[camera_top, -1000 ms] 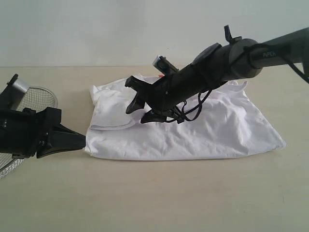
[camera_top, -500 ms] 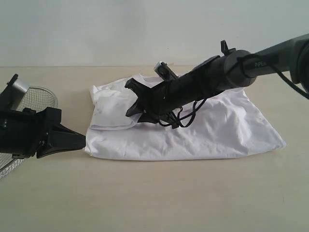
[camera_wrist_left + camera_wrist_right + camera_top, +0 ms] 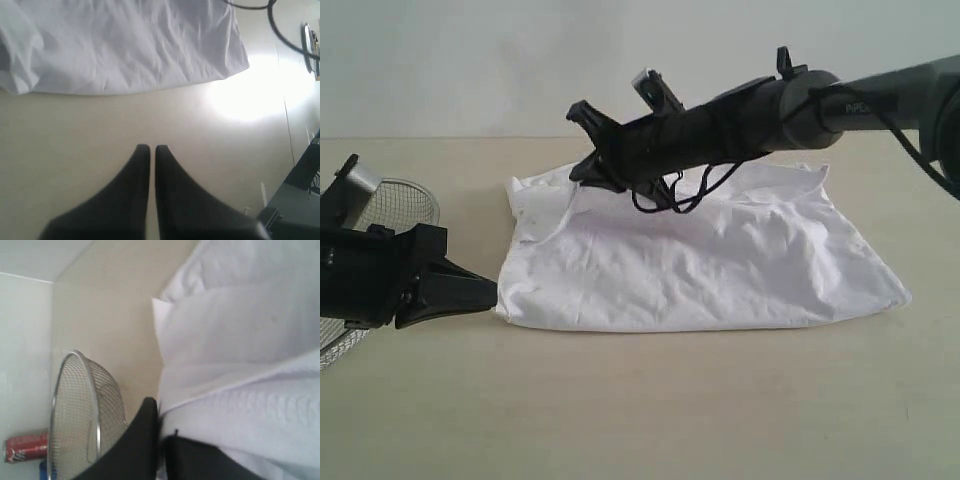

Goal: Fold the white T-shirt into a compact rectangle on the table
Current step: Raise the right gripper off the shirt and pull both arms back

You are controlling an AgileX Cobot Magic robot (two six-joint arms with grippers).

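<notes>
— Beige table [image 3: 720,420] on every side; where does the white T-shirt [image 3: 740,260] lie?
— In the middle of it, spread wide and flat with a straight near hem. Only its far-left part is lifted, where my right gripper [image 3: 582,172] is clamped on a pinch of the cloth.
— And the wire-mesh basket [image 3: 405,205]?
— At the left edge, behind my left gripper [image 3: 485,292]. That one hovers well above the table and points at the shirt's near-left corner, its jaws pressed together on nothing.
— Anything smaller?
— One red can [image 3: 25,447] near the basket's rim.
</notes>
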